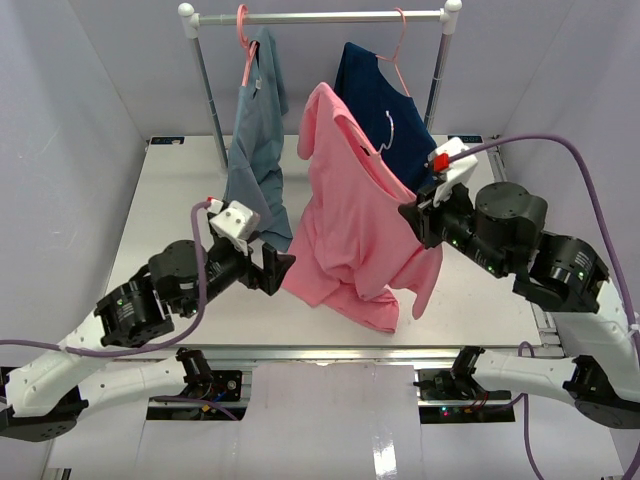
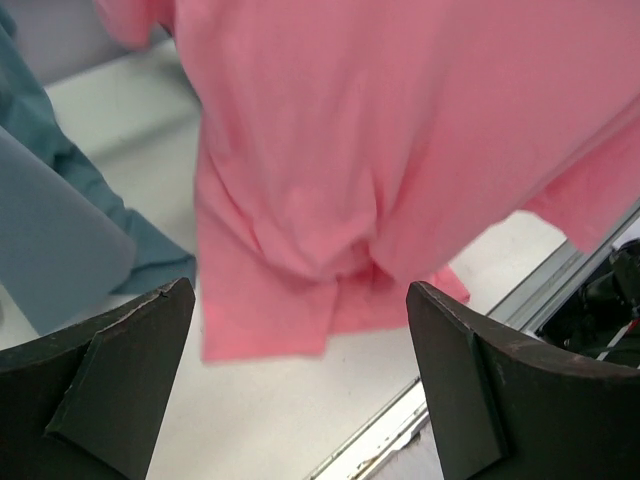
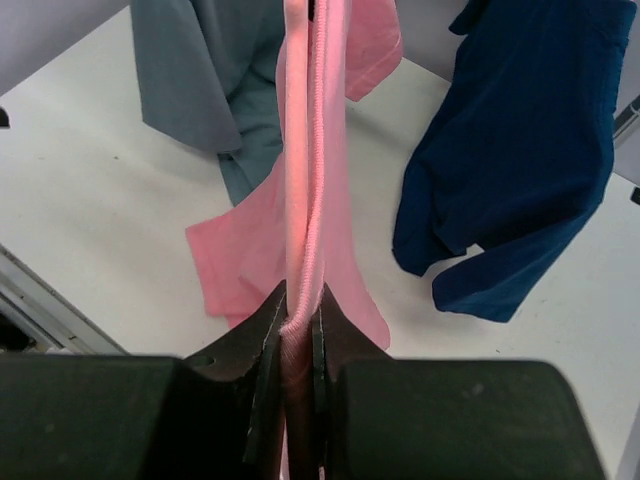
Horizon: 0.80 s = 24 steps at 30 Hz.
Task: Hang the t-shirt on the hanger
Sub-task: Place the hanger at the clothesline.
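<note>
The salmon-pink t-shirt (image 1: pixel 345 220) hangs upright over the middle of the table, and its lower hem hangs crumpled above the tabletop. My right gripper (image 1: pixel 418 212) is shut on its ribbed neckline (image 3: pixel 318 200). A smooth pink strip (image 3: pixel 297 150) beside the rib looks like the hanger's arm. The hanger's thin pale hook (image 1: pixel 388 130) pokes out above the collar. My left gripper (image 1: pixel 283 268) is open just left of the shirt's lower edge and holds nothing. In the left wrist view the t-shirt (image 2: pixel 380 130) hangs beyond my left gripper (image 2: pixel 300 292), apart from its fingers.
A clothes rail (image 1: pixel 320 17) stands at the back. On it hang a grey-blue shirt (image 1: pixel 255 140) on the left and a navy shirt (image 1: pixel 375 95) on the right, each on a pink hanger. The metal front edge of the table (image 1: pixel 330 350) runs below the pink shirt.
</note>
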### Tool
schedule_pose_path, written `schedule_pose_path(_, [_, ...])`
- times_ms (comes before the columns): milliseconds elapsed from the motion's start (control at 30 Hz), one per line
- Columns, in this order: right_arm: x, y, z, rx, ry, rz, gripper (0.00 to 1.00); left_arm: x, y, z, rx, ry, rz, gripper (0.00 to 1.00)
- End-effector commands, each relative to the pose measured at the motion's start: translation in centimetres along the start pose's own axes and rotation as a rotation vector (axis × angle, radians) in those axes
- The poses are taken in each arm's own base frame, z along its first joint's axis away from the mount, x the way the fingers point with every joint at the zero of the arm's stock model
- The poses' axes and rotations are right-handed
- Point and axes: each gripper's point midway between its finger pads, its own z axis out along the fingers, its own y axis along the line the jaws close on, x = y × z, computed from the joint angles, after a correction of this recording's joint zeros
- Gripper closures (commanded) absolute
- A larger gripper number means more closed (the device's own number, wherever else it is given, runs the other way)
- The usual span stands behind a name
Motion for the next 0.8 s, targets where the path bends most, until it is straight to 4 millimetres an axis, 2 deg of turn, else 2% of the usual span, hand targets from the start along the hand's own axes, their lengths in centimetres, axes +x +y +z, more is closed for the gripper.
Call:
schedule_pose_path(0, [-4.7,-1.6,0.6,0.113,-0.119,0.061,0.92,-0.9,0.3,-0.3,-0.015,-0.1,-0.117,0.02])
schedule_pose_path(133, [-9.0,-1.8,1.9,0.159,-0.132,0.037,0.92,-1.2,0.5,-0.6,-0.026,-0.111,-0.136,0.02])
schedule_pose_path(167, [-9.1,-1.4,3.2,0.165,-0.112,0.027,0.92,-1.4,0.5,-0.7,-0.023,-0.113,-0.144,0.02])
schedule_pose_path(233, [-9.9,-1.3,4.0,0.176,-0.105,0.027,0.92,-1.4,0.4,-1.0,-0.017,-0.11,-0.161,0.02])
schedule_pose_path(333, [-7.5,-1.0,6.4,0.208,-0.04,0.018,0.92,-0.9,0.5,-1.4,-0.012,-0.101,-0.173,0.02])
schedule_pose_path(433, [-6.1,-0.9,8.2,0.223,-0.011,0.025,0.92,0.2,-0.1,-1.3,0.012,-0.056,-0.176,0.02])
schedule_pose_path(533, [-6.5,-0.6,9.4,0.216,-0.017,0.057,0.92,1.2,-0.2,-1.5,0.008,0.002,-0.19,0.02])
schedule_pose_path(667, [-7.5,0.0,11.9,0.183,-0.032,0.065,0.92,0.9,0.0,-2.5,0.023,-0.019,-0.227,0.02])
schedule_pose_path(767, [-7.6,-1.2,14.8,0.154,-0.033,0.108,0.92,1.3,0.3,-3.0,0.023,-0.024,-0.227,0.02])
